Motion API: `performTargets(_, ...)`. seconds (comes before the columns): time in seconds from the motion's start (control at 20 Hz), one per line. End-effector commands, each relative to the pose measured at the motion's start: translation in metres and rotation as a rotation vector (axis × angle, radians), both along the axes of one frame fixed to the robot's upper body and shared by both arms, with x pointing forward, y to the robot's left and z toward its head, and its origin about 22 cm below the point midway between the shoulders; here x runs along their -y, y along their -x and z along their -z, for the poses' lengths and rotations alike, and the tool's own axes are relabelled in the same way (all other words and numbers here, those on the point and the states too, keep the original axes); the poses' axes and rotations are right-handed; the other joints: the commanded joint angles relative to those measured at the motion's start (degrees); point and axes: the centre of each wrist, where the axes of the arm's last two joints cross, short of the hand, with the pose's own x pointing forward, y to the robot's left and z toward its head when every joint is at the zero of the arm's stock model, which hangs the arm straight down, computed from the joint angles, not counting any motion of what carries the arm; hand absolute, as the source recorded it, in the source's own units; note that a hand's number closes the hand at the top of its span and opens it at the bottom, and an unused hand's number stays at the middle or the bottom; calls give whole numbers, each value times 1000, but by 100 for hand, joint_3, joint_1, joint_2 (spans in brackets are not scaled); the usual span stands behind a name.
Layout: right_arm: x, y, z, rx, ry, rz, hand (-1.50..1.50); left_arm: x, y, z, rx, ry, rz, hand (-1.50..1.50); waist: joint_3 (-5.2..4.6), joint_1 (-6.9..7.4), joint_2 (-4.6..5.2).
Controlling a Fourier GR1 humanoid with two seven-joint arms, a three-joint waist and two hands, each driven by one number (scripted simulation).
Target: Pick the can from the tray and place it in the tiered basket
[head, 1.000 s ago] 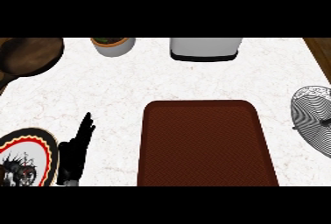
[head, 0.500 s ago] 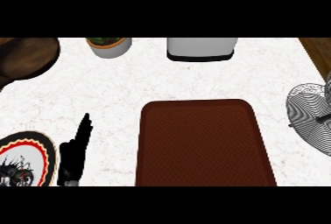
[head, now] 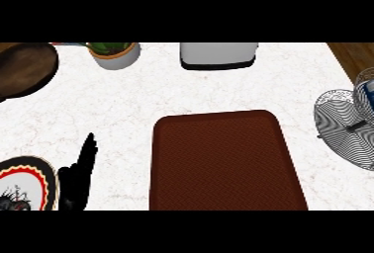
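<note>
Since the can (head: 366, 94) already sits in the tiered basket (head: 343, 131) at right edge, tray (head: 223, 160) bare, placement looks done. Right hand not visible. Left hand (head: 79, 178) rests open, fingers straight, beside plate (head: 25, 183). Advise withdrawing without nudging basket.

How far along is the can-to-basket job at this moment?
The dark red rectangular tray holds no can. A blue and white object, possibly the can, shows at the right edge inside the wire tiered basket, so placement looks done. The black left hand rests open, holding nothing. The right hand is out of view; little seems left.
</note>
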Motion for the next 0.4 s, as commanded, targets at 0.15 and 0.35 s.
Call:
performTargets(0.15,-31,91,-1,-50,-4,-35,-150,-7,14,3,-32,16,-35,0,-4,-190,-48)
performTargets(0.35,-51,126,8,-39,0,-92,-150,-9,11,5,-36,11,-52,0,-8,-291,-67)
